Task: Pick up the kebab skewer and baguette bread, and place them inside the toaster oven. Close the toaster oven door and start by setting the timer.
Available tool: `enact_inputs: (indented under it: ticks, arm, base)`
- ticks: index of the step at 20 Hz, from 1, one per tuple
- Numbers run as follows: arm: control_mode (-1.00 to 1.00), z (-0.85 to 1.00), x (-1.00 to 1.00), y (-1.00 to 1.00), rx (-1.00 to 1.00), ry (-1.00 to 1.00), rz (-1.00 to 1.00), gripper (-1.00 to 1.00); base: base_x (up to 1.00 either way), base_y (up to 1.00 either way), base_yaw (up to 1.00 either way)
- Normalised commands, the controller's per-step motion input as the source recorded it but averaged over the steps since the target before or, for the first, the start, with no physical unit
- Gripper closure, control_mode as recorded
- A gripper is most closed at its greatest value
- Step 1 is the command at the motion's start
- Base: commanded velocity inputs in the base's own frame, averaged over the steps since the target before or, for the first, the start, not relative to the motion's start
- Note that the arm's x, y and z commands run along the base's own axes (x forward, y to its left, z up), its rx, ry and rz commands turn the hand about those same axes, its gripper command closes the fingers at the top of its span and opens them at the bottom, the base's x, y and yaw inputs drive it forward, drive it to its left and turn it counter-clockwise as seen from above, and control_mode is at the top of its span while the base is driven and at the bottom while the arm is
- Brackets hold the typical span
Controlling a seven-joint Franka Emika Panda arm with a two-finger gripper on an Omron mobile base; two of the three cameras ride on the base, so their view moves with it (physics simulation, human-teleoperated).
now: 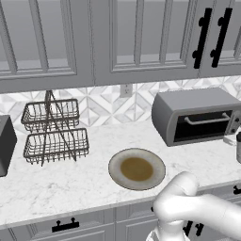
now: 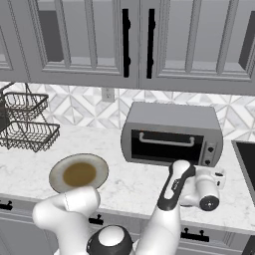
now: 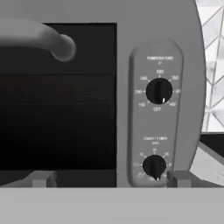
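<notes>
A: Biggest first?

B: Up top, a row of grey panelled wall cabinets (image 1: 117,42) with black bar handles. Below, a white marbled worktop (image 1: 70,183) backed by a pale diamond-patterned tile wall (image 1: 113,106).

A: And the oven?

B: Boxy grey metal toaster oven (image 1: 188,101), standing on the worktop at the right, back near the tiles. Wide dark glass toaster oven door (image 1: 202,129) upright and shut, silver bar handle (image 1: 207,120) along its top edge. Too dark behind the glass to tell what lies inside.

A: Left of it?

B: Two-tier dark wire basket rack (image 1: 54,129) near the tiles, well apart from the oven. Beyond that, cut off by the left edge, part of a dark boxy appliance (image 1: 5,143).

A: Between rack and oven?

B: Round grey plate with a brown centre (image 1: 117,162), lying flat towards the front of the worktop.

A: The arm?

B: White jointed arm (image 2: 172,191) reaching up in front of the oven's lower right corner. Claw (image 3: 109,178) spread wide, gripping nothing, facing the control panel close up.

A: On the panel?

B: Two small round black knobs, one above the other. Temperature knob (image 3: 159,91) on top; timer knob (image 3: 154,166) below, just inside the claw's right finger tip (image 3: 179,178) as seen from the hand. Contact with the knob: cannot tell.
</notes>
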Motion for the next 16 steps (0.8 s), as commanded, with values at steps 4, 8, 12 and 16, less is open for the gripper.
enact_inputs:
  ticks: [4, 8, 12, 16]
  arm:
    - [-1.00, -0.05, 0.22, -0.03, 0.05, 0.00, 0.07, -1.00]
    - [-1.00, 0.00, 0.12, -0.04, 0.04, 0.00, 0.05, -1.00]
    - [-1.00, 0.00, 0.00, 0.00, 0.00, 0.00, 0.01, -1.00]
    - [-1.00, -0.05, 0.00, 0.00, 0.00, 0.00, 0.00, -1.00]
  base:
    - [0.00, 0.00, 0.00]
    - [0.00, 0.00, 0.00]
    - [0.00, 0.00, 0.00]
    - [0.00, 0.00, 0.00]
